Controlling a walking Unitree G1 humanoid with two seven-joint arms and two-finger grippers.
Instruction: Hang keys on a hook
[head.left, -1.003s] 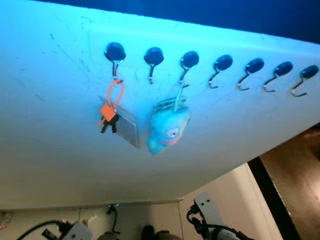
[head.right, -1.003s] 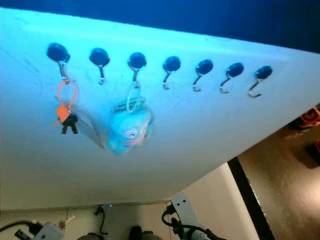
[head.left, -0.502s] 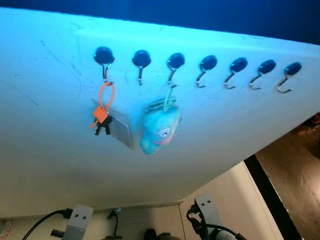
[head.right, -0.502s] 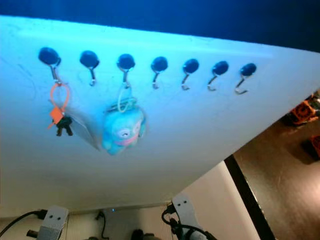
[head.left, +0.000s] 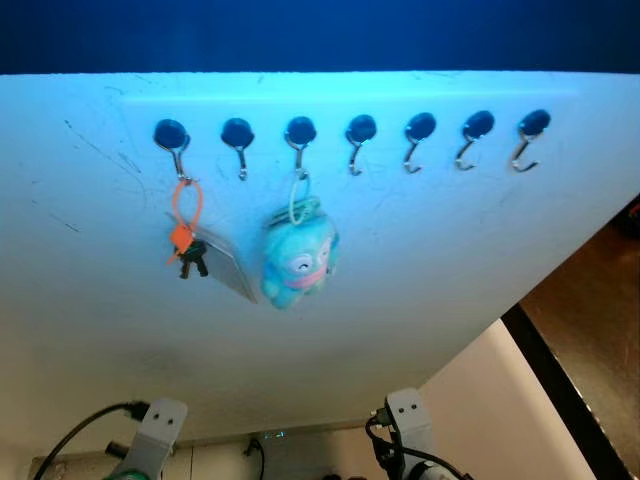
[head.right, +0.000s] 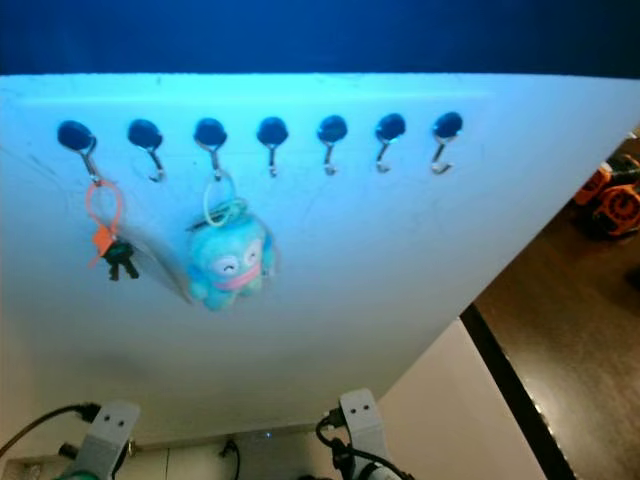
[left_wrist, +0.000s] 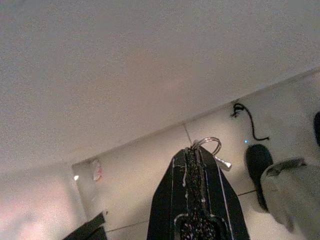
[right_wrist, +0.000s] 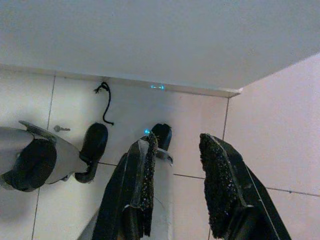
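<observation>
seven hooks (head.left: 361, 131), one key bunch (head.left: 186, 250), one plush keyring (head.left: 298, 258)

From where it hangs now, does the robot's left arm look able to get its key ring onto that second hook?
Probably yes: the second hook is bare with open wall below, but the left gripper, shut on the key ring, hangs low.

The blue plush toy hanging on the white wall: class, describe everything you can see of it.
The blue plush toy is a soft, rounded figure with a pale face, closed eyes and a pink mouth. It hangs upright against the white wall from a pale loop caught on the third metal hook from the left in a row of seven. A clear flat tag lies beside it, seemingly touching its side. No gripper touches it.
</observation>
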